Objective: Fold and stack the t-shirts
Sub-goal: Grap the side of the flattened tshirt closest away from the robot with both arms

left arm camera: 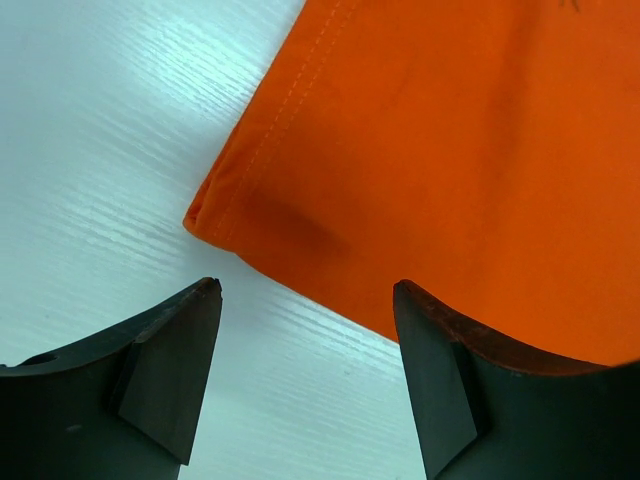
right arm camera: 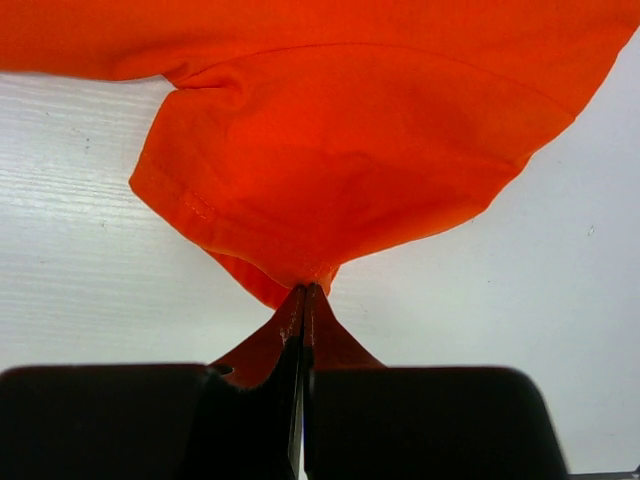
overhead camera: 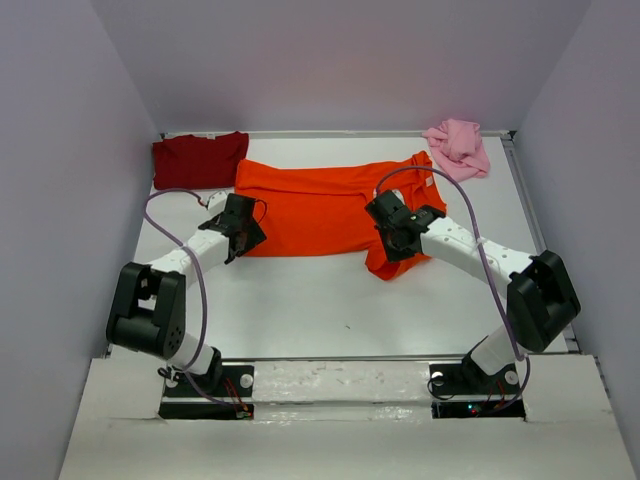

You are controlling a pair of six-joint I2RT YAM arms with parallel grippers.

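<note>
Corner of the orange shirt (overhead camera: 320, 205) lies just ahead of our left claw (left arm camera: 308, 300).
We see its jaws apart; the right claw (right arm camera: 305, 292) is clamped on, probably, a sleeve; the shirt runs left-right.

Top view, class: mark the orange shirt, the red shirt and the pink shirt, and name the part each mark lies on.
orange shirt (overhead camera: 320, 205), top view, middle of its flat body
red shirt (overhead camera: 200, 160), top view, centre of the cloth
pink shirt (overhead camera: 460, 148), top view, middle of the crumpled heap
</note>
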